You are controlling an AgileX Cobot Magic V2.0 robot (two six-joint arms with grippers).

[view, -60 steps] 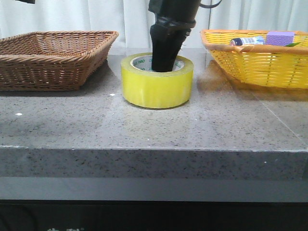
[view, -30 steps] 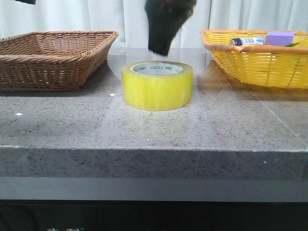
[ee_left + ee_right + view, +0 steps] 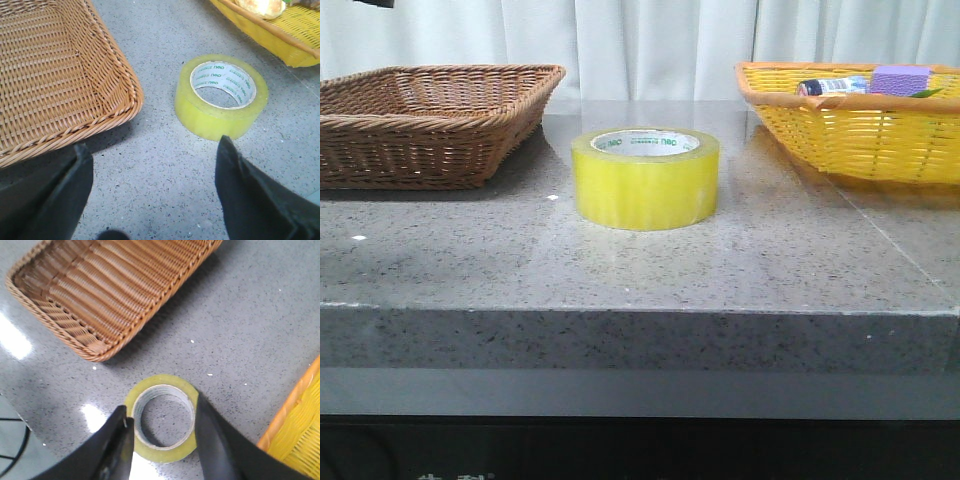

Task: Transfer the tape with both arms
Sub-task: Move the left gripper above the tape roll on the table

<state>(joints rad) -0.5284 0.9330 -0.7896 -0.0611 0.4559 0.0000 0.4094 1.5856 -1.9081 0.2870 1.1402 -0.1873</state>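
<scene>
Grey speckled counter (image 3: 640, 270) is carrying the tape (image 3: 646, 178), lying flat at its centre. Brown wicker basket (image 3: 430, 120) is sitting at ten o'clock, yellow basket (image 3: 850, 130) at two. Left gripper (image 3: 150, 195) is hovering wide apart beside the roll; right gripper (image 3: 160, 440) is hanging spread directly above it, touching nothing.

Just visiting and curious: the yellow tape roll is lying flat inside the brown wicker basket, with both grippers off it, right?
Not quite. The tape lies flat on the grey table, between the brown basket and the yellow basket, as the front view shows. Neither gripper touches it.
</scene>
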